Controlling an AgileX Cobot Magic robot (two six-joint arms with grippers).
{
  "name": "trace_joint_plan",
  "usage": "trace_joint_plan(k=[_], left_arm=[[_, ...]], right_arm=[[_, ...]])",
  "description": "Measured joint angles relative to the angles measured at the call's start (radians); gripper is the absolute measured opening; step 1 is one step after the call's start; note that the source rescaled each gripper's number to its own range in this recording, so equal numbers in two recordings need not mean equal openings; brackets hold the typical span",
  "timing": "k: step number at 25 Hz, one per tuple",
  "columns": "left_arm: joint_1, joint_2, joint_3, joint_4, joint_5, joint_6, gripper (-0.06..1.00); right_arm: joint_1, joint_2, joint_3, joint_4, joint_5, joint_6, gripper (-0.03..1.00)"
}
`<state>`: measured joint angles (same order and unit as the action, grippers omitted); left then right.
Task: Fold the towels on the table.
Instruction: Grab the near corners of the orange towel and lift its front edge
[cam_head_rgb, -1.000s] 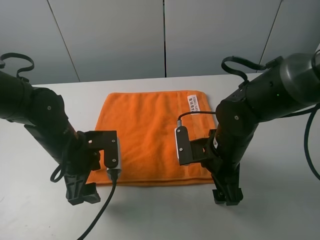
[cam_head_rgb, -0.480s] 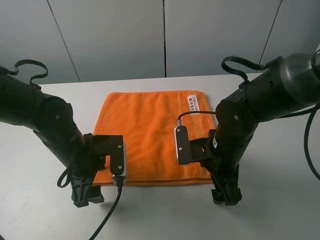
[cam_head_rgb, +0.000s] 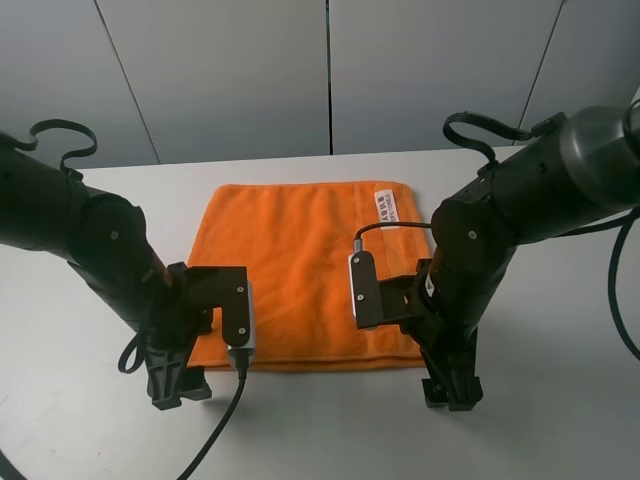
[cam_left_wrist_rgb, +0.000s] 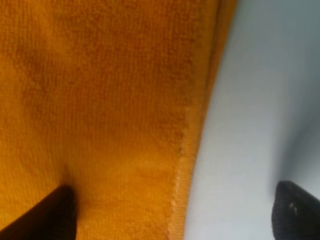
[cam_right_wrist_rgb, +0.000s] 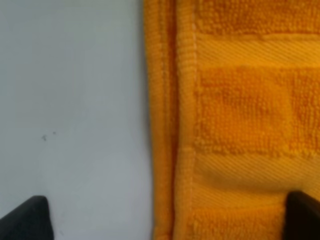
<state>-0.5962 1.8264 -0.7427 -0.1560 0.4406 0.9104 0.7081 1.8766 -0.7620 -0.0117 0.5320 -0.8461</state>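
Fingers (cam_left_wrist_rgb: 50, 216) of the left gripper (cam_head_rgb: 180, 392) spread wide and empty, one over the bright orange terry-cloth towel (cam_head_rgb: 300, 260), one over the plain white matte table (cam_head_rgb: 560, 400). Right gripper (cam_head_rgb: 452, 393) same: released, fingers (cam_right_wrist_rgb: 24, 220) straddling the towel's banded edge, nothing grasped. Towel lies flat mid-table, small white printed label (cam_head_rgb: 387, 208) at far right corner. Black arms and silver-faced wrist camera blocks (cam_head_rgb: 238, 322) hide both near corners from above. Black cable (cam_head_rgb: 215, 420) trails over the table. Contact with cloth: cannot tell.

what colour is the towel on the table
Bright orange towel; the exterior high view shows it best.
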Motion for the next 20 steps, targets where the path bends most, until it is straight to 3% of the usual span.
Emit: trace_joint_plan(k=[9, 20], left_arm=[[0.0, 0.0, 0.0, 0.002, -0.023, 0.0, 1.0], [0.0, 0.0, 0.0, 0.08, -0.031, 0.0, 1.0]], right_arm=[[0.0, 0.0, 0.0, -0.002, -0.002, 0.0, 1.0], [0.0, 0.0, 0.0, 0.0, -0.009, 0.0, 1.0]])
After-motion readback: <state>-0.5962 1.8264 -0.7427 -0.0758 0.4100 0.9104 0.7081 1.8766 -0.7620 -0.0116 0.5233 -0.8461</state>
